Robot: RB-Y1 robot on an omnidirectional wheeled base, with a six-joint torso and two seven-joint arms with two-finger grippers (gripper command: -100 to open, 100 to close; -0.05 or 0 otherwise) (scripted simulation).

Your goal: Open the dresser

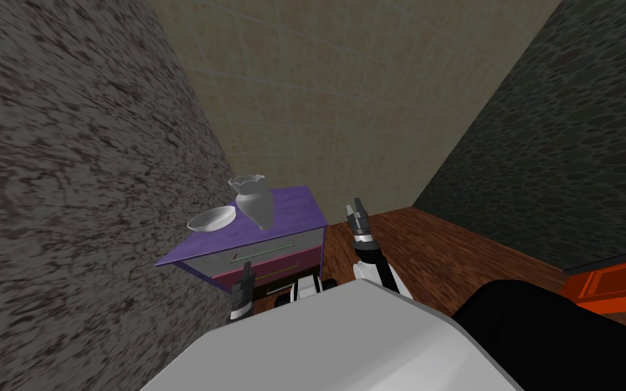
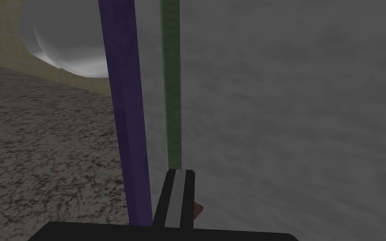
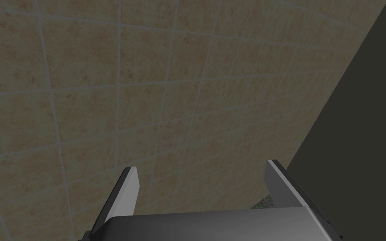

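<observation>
While your left jaws press together at the green handle of the dresser, your right jaws stand spread at its three o'clock.

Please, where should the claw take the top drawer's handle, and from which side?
Grip the thin greenish bar handle at its middle, from the front. It runs level across the grey drawer front, so the left claw should probably put one finger above, one below.

Bowl left of vase, both on dresser against wall.
</observation>
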